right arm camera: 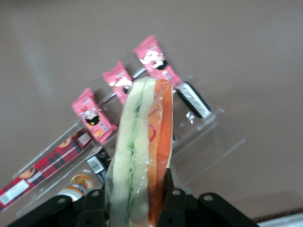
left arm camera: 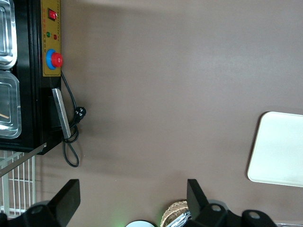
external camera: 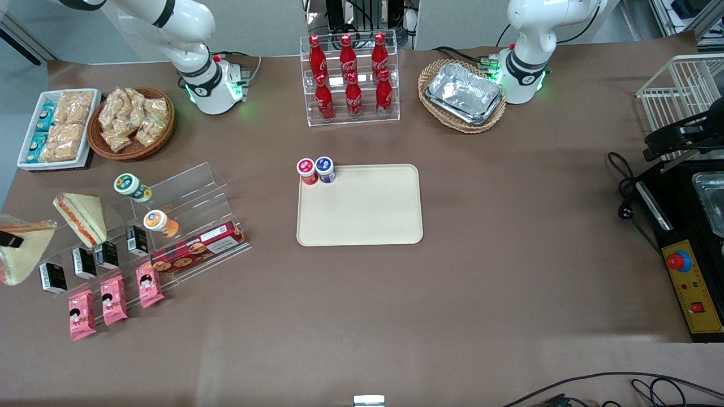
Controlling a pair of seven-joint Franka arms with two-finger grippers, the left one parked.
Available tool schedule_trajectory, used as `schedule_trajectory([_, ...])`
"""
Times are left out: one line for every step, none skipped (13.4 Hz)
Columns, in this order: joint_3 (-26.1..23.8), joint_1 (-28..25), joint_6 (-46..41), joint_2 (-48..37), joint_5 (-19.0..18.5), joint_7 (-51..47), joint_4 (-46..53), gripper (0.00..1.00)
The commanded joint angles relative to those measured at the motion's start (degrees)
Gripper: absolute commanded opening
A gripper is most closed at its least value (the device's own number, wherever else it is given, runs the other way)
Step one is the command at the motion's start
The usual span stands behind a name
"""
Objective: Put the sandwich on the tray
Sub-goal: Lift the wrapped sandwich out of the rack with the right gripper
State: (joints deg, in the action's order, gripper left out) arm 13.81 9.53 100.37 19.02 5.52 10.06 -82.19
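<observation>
sandwich (right arm camera: 142, 151) is clenched in the pincer (external camera: 11, 240), lifted off the worktop (external camera: 509, 254) above the snack rack. tray (external camera: 362, 220) sits well apart, so carry and drop remain.

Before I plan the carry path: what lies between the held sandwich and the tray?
Front view: tool holds sandwich; the acrylic snack rack stands between, then bare table to the tray.
</observation>
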Motion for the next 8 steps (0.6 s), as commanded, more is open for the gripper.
schedule_trajectory([-5.5,0.3,-2.5,-0.1,0.8,12.3,2.5,0.41])
schedule_trajectory([-7.7,0.0,-3.2,-0.4,0.7,14.4,2.5,0.41])
schedule_trajectory([-9.7,-0.7,-3.8,-0.7,0.5,15.9,2.5,0.41])
schedule_trajectory([-11.1,-2.0,-4.4,-1.2,0.5,18.2,2.5,0.41])
schedule_trajectory([-11.8,-3.4,-5.0,-1.3,0.5,21.5,2.5,0.41])
schedule_trajectory([-12.0,-6.1,-5.5,-1.4,0.5,24.6,2.5,0.41])
schedule_trajectory([-12.0,-8.4,-6.1,-1.4,0.5,27.2,2.5,0.41])
schedule_trajectory([-12.0,-11.0,-6.3,-1.4,0.5,29.4,2.4,0.41])
